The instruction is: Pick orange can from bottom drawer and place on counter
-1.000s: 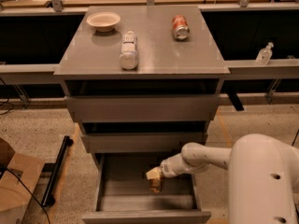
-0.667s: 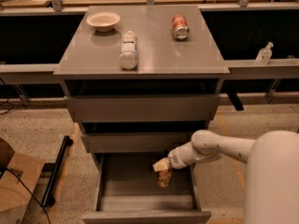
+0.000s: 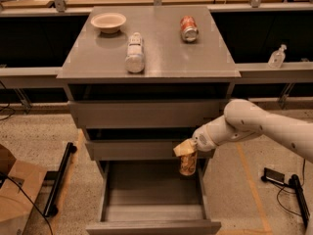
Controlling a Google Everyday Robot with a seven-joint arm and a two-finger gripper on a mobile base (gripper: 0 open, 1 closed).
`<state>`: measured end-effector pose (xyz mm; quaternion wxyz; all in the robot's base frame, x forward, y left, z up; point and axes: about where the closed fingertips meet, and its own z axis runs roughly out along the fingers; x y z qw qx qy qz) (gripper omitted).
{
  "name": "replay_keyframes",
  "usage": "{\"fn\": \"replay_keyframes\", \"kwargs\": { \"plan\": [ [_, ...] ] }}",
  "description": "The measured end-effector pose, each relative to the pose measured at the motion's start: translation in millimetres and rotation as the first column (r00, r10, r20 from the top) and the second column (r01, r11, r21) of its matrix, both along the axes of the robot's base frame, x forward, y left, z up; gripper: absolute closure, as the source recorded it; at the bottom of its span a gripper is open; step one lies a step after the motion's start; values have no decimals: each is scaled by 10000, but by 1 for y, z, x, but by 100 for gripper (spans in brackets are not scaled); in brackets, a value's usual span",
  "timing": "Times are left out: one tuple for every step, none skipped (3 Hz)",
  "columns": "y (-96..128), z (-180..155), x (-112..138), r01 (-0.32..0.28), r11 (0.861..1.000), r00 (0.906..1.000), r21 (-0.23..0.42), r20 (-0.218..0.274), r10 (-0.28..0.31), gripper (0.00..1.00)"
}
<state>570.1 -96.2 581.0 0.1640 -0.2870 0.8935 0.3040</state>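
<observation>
My gripper [image 3: 185, 153] is shut on the orange can [image 3: 188, 164], which hangs upright below the fingers, lifted above the open bottom drawer [image 3: 153, 224] and level with the middle drawer's front at its right end. The drawer's inside shows bare grey floor. The counter [image 3: 161, 53] is above, with its front edge well higher than the can. My white arm [image 3: 254, 126] reaches in from the right.
On the counter lie a white bottle [image 3: 135, 53] on its side, a red-and-white can [image 3: 189, 28] on its side, and a pale bowl [image 3: 108, 22] at the back left. Two upper drawers [image 3: 146, 114] stick out slightly. A cardboard box [image 3: 14, 195] sits at the lower left.
My gripper has risen out of the bottom drawer with the orange can, moving up and slightly right. The arm has lifted and pulled back toward the right.
</observation>
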Motion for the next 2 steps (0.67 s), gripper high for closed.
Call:
{"fn": "replay_keyframes", "kwargs": {
  "plan": [
    [-16,95,7,199,9986,9955,-486,933,-153,100],
    [-29,203,16,768,9920,9765,-1002,2087,-545,100]
  ]
}}
